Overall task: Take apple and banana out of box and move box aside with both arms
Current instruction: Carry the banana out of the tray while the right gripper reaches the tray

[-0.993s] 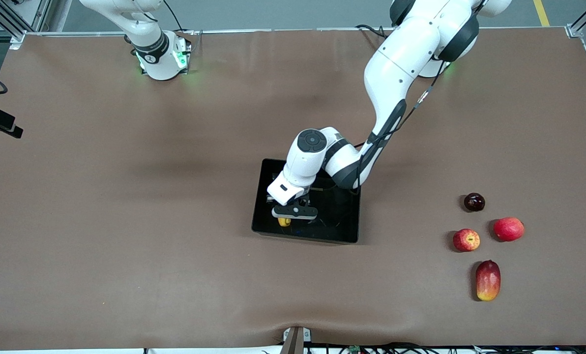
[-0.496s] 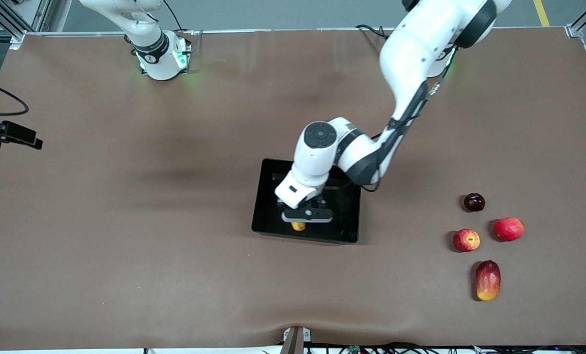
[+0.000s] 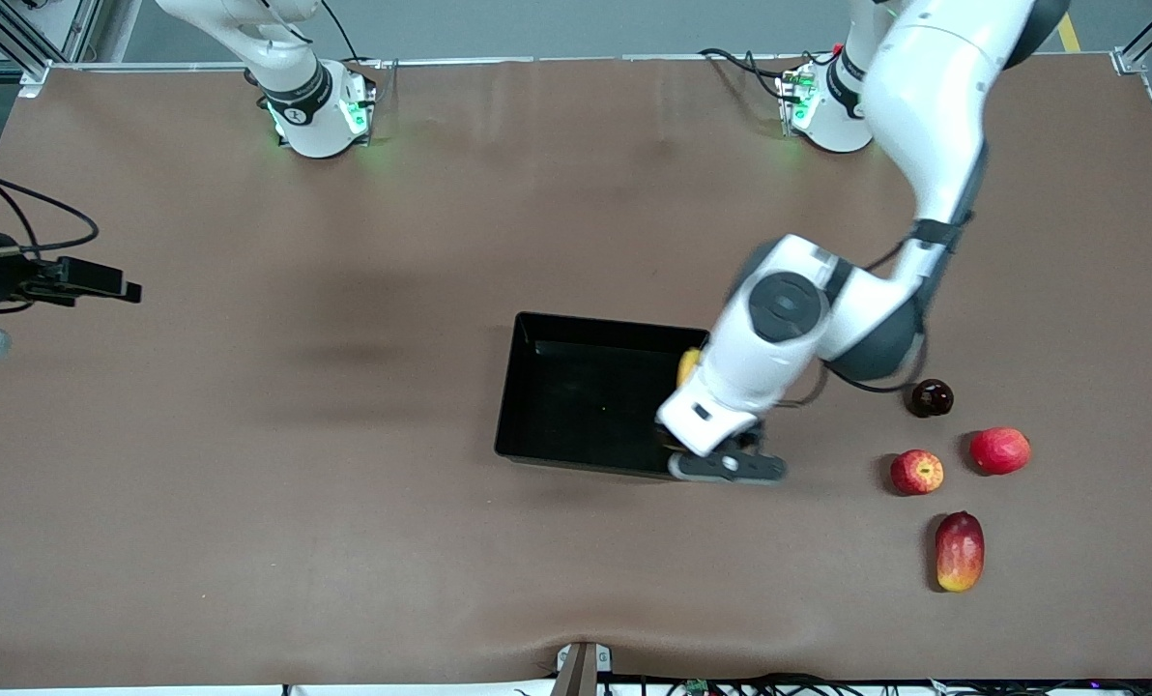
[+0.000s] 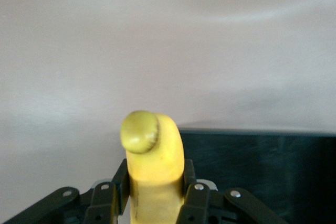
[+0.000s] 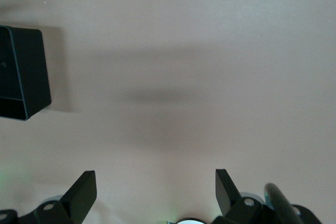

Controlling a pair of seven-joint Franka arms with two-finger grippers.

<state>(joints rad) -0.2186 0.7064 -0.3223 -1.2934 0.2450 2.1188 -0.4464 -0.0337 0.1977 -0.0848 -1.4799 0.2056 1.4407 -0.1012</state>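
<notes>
My left gripper (image 3: 709, 425) is shut on the long yellow banana (image 3: 689, 366) and holds it over the wall of the black tray (image 3: 576, 387) at the left arm's end. In the left wrist view the banana (image 4: 153, 163) stands between the fingers of the left gripper (image 4: 156, 184), with the tray (image 4: 262, 171) below. The small red apple with yellow streaks (image 3: 916, 472) lies on the table toward the left arm's end. My right gripper (image 3: 102, 286) is open and empty over bare table at the right arm's end. The right wrist view shows the right gripper (image 5: 156, 184) and a tray corner (image 5: 23, 72).
A dark plum (image 3: 932, 397), a second red fruit (image 3: 999, 450) and a red-yellow mango (image 3: 959, 551) lie round the apple. The tray holds no fruit that I can see. A small mount (image 3: 581, 667) sits at the table's near edge.
My left gripper has carried the banana from over the tray's middle to its wall at the left arm's end. My right gripper has come farther in over the table.
</notes>
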